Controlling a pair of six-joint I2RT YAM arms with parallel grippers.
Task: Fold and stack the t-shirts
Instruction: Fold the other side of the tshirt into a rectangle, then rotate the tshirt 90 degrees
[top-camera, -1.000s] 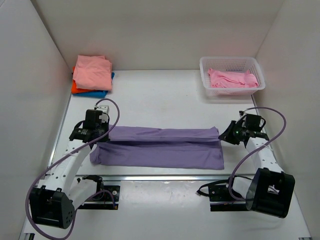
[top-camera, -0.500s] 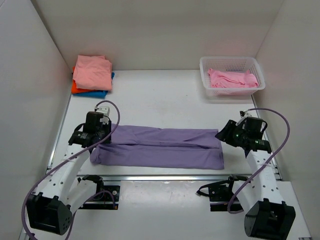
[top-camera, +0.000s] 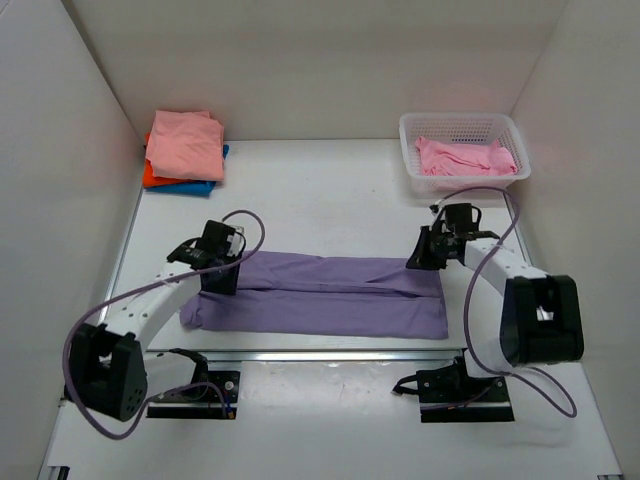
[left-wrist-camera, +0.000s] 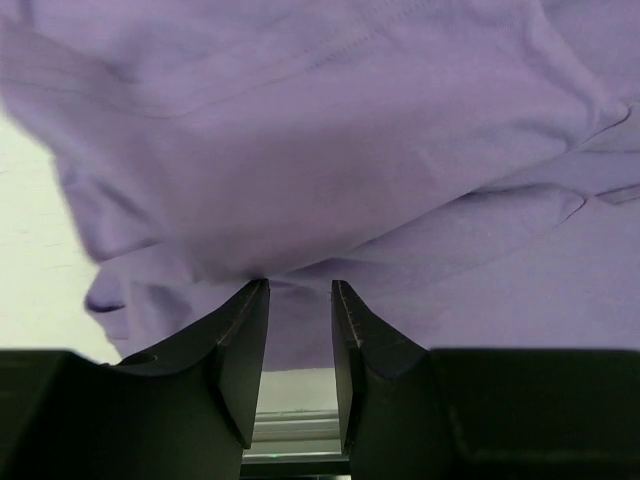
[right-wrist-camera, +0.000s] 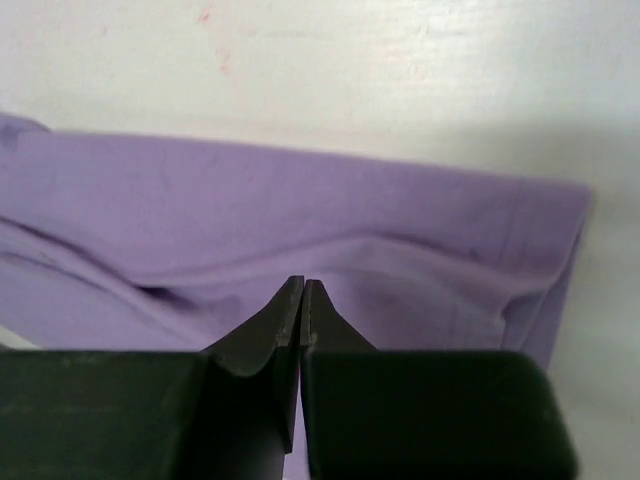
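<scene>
Lavender shirt (top-camera: 320, 295) is laid out between the arms, folded lengthwise; crosswise folds and stacking are judged outstanding. The left pincer (left-wrist-camera: 300, 290) is held narrowly parted and empty at one end; the right pincer (right-wrist-camera: 303, 285) is pressed shut, seemingly empty. A pink shirt (top-camera: 462, 157) is left in the basket (top-camera: 460, 122).

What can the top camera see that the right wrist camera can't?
Only the top view shows the basket, the pink shirt in it, the shirt stack in the far left corner, and the left gripper. Only the right wrist view shows, close up, that the right gripper is shut, just above a crease. Both show the purple shirt on the white table.
</scene>
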